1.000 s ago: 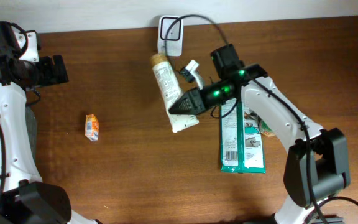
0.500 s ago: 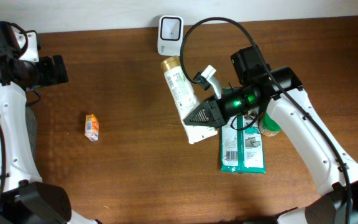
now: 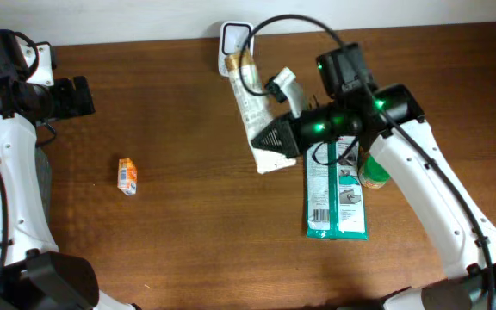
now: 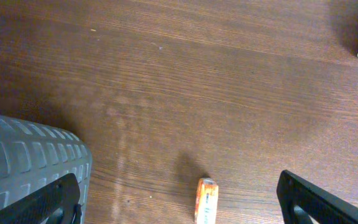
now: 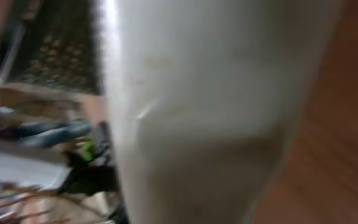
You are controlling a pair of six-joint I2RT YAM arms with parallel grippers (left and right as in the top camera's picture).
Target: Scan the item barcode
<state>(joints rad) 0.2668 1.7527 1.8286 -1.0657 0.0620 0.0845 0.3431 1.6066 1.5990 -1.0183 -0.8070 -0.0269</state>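
A white tube (image 3: 250, 110), clamped in the right fingers (image 3: 275, 138), points its cap over the scanner (image 3: 233, 36); wipes pack (image 3: 335, 200) beside the tube, orange carton (image 3: 127, 176) well apart; left fingers (image 4: 319, 200) wide.

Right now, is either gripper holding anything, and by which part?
Right gripper holds the tube by its flat bottom end. Left gripper is open, holding nothing.

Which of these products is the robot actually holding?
The white tube with the gold cap, clamped at its flat end in the right arm's jaws. The green wipes pack and the small orange box lie untouched on the table.
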